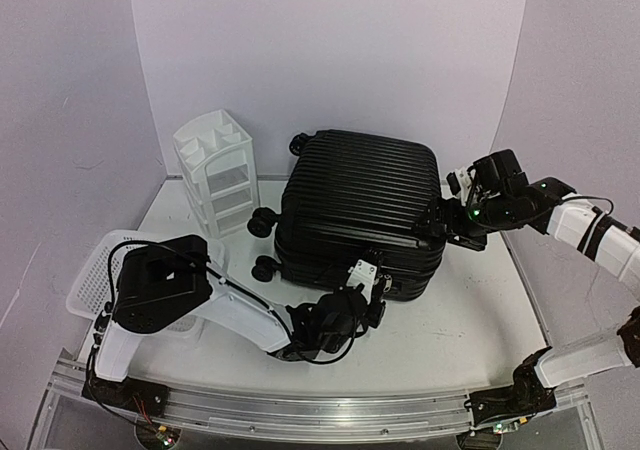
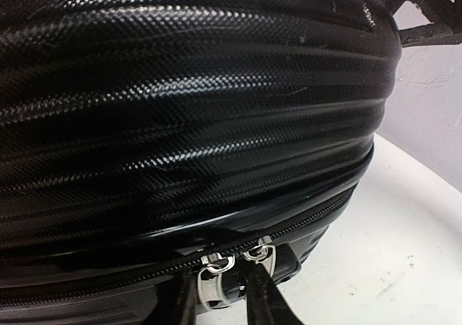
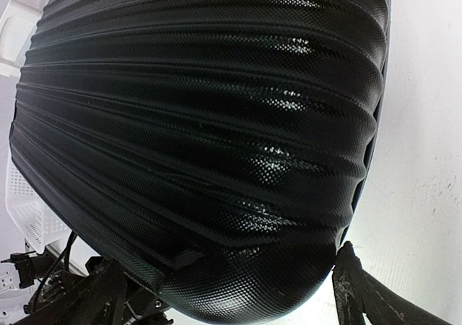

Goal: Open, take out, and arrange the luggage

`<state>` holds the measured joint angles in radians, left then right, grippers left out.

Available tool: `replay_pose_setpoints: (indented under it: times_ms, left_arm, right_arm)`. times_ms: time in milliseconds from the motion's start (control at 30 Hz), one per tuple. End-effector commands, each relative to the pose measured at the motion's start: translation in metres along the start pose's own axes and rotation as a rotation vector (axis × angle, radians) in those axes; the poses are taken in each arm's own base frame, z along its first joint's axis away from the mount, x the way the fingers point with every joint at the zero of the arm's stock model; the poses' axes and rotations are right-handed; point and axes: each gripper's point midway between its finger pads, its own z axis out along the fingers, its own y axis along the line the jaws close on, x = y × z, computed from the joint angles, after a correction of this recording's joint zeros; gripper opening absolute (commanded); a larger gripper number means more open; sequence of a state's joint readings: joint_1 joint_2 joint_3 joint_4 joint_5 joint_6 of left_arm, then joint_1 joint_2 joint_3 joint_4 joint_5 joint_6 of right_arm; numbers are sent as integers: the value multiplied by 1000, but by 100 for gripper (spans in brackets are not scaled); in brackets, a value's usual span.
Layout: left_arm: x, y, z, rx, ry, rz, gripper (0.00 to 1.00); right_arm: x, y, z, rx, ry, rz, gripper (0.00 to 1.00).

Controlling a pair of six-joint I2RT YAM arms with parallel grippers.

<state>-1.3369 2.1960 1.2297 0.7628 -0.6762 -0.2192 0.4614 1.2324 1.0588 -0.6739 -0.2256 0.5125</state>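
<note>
Left wrist view: our left gripper (image 2: 227, 300) sat at the silver zipper pulls (image 2: 238, 258) of the ribbed black hard-shell suitcase (image 2: 180, 123), and we couldn't tell its grip. Our right gripper (image 1: 447, 220) straddled the case, fingers wide.

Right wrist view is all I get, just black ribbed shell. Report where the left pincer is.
Observer: The left pincer sits at the near side of the black ribbed hard-shell suitcase, at its zipper seam.
Operator: Give me the zipper state.
Observer: Two silver zipper pulls meet side by side right at that pincer; the seam looks closed.
Operator: Name what stands left of the case.
Observer: A small white plastic drawer unit stands upright beside its caster wheels.
</note>
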Motion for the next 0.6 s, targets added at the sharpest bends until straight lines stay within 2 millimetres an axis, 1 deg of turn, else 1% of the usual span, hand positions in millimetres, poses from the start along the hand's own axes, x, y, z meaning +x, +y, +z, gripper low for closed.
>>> replay_pose_setpoints:
  times_ms: [0,233,267,333,400,467,567]
  left_arm:
    - [-31,-2,8,-45,-94,9,21]
    - [-29,5,9,-87,-96,43,18]
    - [-31,7,9,-103,-101,45,20]
    - [-33,10,9,-129,-108,48,32]
    - [-32,12,10,-144,-109,62,34]
    - [-33,11,11,-142,-108,78,30]
    - [-31,13,11,-146,-106,86,21]
  right_arm:
    - [-10,24,-9,-95,-47,-25,98]
    - [-9,21,-8,-87,-48,-23,98]
    - [-9,21,-7,-87,-46,-22,98]
    - [-8,21,-6,-86,-43,-21,98]
    - [-9,22,-7,-89,-43,-21,98]
    - [-10,23,-8,-92,-47,-22,98]
    - [-11,23,-9,-92,-50,-22,98]
